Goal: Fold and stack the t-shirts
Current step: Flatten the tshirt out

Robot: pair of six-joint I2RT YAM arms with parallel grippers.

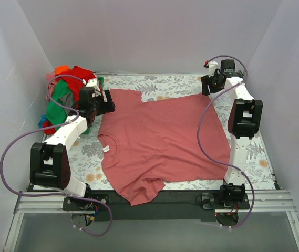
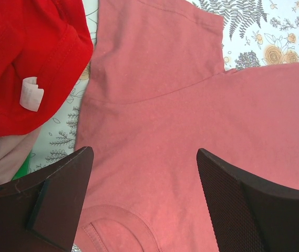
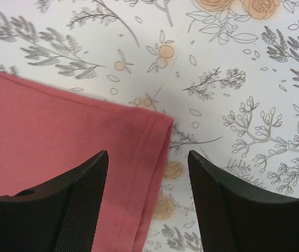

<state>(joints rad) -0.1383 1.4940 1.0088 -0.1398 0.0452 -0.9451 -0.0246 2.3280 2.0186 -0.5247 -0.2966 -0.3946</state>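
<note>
Left pincer (image 2: 144,152), released, hovers over far shoulder of salmon t-shirt (image 1: 160,142); right pincer (image 3: 148,155), released, over far hem corner. Shirt flat on table (image 1: 170,81), long axis left-right between them, collar leftward.

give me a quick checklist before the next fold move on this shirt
1. salmon-pink cotton t-shirt spread flat on floral table cover: ok
2. left tool open, empty, above the shirt by its far sleeve: ok
3. right tool open, empty, over hem corner: ok
4. heap of coloured t-shirts clear of far sleeve: cannot tell, red one lies at its edge
5. near sleeve fully on cover: not ok, overhangs near edge
</note>
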